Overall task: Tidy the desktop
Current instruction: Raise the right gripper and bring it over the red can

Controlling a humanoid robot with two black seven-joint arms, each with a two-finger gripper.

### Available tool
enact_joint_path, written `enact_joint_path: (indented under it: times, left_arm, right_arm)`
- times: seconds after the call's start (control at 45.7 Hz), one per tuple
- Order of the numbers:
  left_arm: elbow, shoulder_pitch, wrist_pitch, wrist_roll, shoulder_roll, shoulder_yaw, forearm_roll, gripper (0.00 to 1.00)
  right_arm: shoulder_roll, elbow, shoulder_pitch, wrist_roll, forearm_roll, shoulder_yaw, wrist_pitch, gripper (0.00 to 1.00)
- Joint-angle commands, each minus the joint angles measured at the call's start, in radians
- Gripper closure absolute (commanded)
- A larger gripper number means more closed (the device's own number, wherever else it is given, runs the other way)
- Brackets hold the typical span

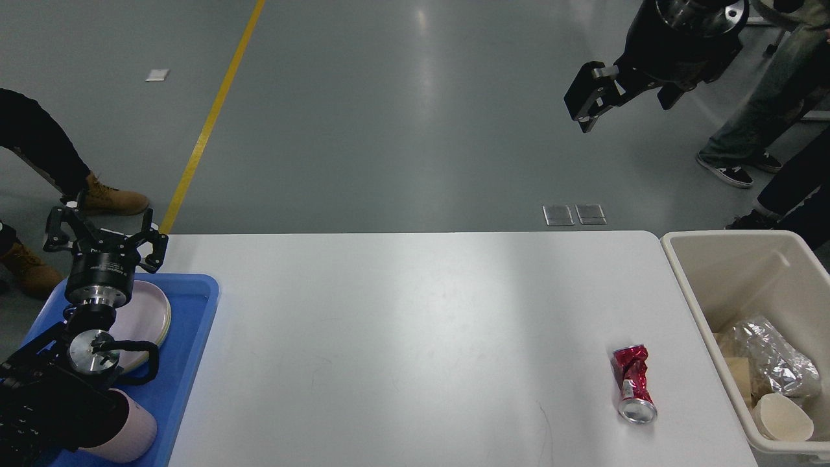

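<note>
One Crushed Can Lies on the White Surface

One crushed red aluminium can (632, 383) lies on its side on the large white rectangular surface (415, 337), in the near right part, its open silver end toward the near edge. That surface fills the middle of the view, between a blue plastic tray (191, 350) at its left and a cream-white rectangular bin (713, 259) just beside its right edge.

On the tray lies a pale pink round plate (146, 314), and nearer to the viewer a pale pink cup (126, 434) lies on its side, partly hidden by the left arm. The left pincer (104, 237) hangs over the tray's far end, its two black fingers spread wide with nothing between them.

Inside the bin sit a crumpled silver foil wrapper (768, 357), a cream paper cup (781, 415) and some tan cardboard pieces.

The right pincer (593, 100) is up at the far right, over the grey floor and well apart from the can; it is dark and seen at an angle, so I cannot tell whether it is open or closed.
</note>
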Motion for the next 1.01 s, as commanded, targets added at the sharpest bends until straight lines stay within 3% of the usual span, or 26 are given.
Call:
enact_joint_path:
  times: [0.0, 0.109, 0.219, 0.35, 0.416, 0.679, 0.81, 0.985]
  left_arm:
    - [0.001, 0.0, 0.0, 0.0, 0.0, 0.0, 0.0, 0.04]
    - [0.001, 0.0, 0.0, 0.0, 0.0, 0.0, 0.0, 0.04]
    - [0.001, 0.0, 0.0, 0.0, 0.0, 0.0, 0.0, 0.04]
    - [0.001, 0.0, 0.0, 0.0, 0.0, 0.0, 0.0, 0.04]
    - [0.001, 0.0, 0.0, 0.0, 0.0, 0.0, 0.0, 0.04]
    - [0.001, 0.0, 0.0, 0.0, 0.0, 0.0, 0.0, 0.04]
    - [-0.001, 0.0, 0.0, 0.0, 0.0, 0.0, 0.0, 0.04]
    - [0.001, 0.0, 0.0, 0.0, 0.0, 0.0, 0.0, 0.04]
  right_arm:
    - [-0.056, 0.003, -0.01, -0.002, 0.0, -0.038, 0.0, 0.0]
    - [-0.112, 0.044, -0.019, -0.003, -0.001, -0.075, 0.0, 0.0]
    - [-0.123, 0.257, -0.019, -0.003, -0.003, -0.19, 0.0, 0.05]
    - [-0.123, 0.57, -0.017, -0.002, -0.003, -0.28, -0.422, 0.04]
    - [-0.124, 0.642, -0.025, -0.002, -0.001, -0.282, -0.492, 0.04]
    - [-0.141, 0.593, -0.233, -0.002, -0.001, -0.239, -0.549, 0.02]
    - [-0.136, 0.486, -0.427, -0.003, -0.012, -0.195, -0.635, 0.0]
    - [-0.124, 0.311, -0.622, -0.003, -0.017, -0.179, -0.641, 0.0]
